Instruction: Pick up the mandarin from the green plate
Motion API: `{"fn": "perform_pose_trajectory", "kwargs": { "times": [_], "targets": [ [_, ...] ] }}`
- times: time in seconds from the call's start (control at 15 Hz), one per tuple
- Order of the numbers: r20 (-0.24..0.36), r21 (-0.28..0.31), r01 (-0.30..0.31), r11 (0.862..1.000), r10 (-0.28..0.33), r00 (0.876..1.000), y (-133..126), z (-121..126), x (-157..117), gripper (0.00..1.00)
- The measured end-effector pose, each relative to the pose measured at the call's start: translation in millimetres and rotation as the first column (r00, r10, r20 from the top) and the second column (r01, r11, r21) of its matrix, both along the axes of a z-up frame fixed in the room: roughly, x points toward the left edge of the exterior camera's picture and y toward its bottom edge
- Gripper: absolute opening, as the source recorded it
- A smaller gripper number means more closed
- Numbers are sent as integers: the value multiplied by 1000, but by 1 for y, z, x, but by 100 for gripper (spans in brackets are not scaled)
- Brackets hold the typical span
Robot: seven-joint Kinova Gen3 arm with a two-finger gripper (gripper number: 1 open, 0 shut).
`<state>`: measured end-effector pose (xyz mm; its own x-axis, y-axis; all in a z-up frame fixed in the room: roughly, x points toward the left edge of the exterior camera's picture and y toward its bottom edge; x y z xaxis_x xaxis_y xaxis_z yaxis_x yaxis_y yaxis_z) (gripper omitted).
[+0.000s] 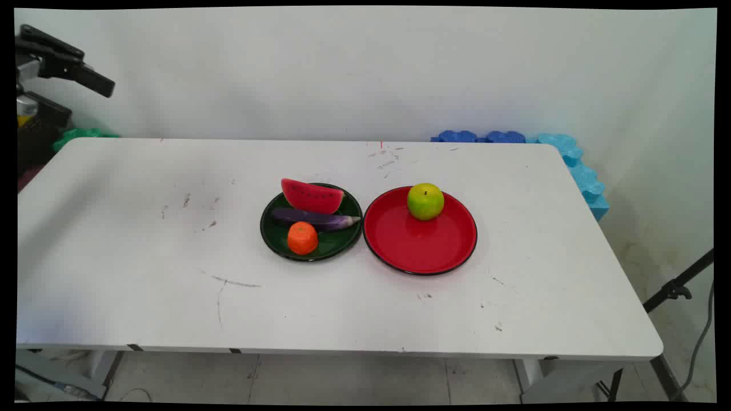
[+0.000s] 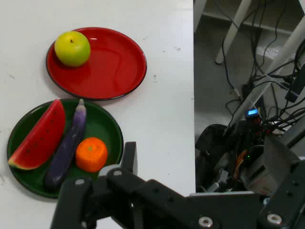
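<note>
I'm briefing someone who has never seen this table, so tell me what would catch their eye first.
Two plates sit side by side at the middle of the white table. The red plate holds only a green apple at its far rim. The dark green plate to its left is crowded with a watermelon slice, a purple eggplant and an orange. The black claw hangs above, far to the left of the plates.

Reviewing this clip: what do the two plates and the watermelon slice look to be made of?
Red plate and green plate: probably glazed ceramic or enamel, shown by glossy reflections and thin dark rims; plastic is possible. Watermelon slice: likely moulded plastic or foam, with even matte colour and painted seeds.
</note>
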<state>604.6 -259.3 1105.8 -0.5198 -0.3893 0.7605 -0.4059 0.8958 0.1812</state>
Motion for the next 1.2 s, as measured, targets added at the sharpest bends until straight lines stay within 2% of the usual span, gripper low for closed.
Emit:
{"fn": "perform_pose_trajectory", "kwargs": {
  "times": [0.2,0.73,1.0,1.2],
  "targets": [
    [23,7,8,1000,-8,1000,-12,-3,-15,100],
    [134,14,-28,1000,26,991,-64,-10,-89,100],
    [204,39,-95,995,85,975,-88,-31,-139,100],
    [271,62,-136,989,114,956,-97,-60,-173,100]
  ]
}}
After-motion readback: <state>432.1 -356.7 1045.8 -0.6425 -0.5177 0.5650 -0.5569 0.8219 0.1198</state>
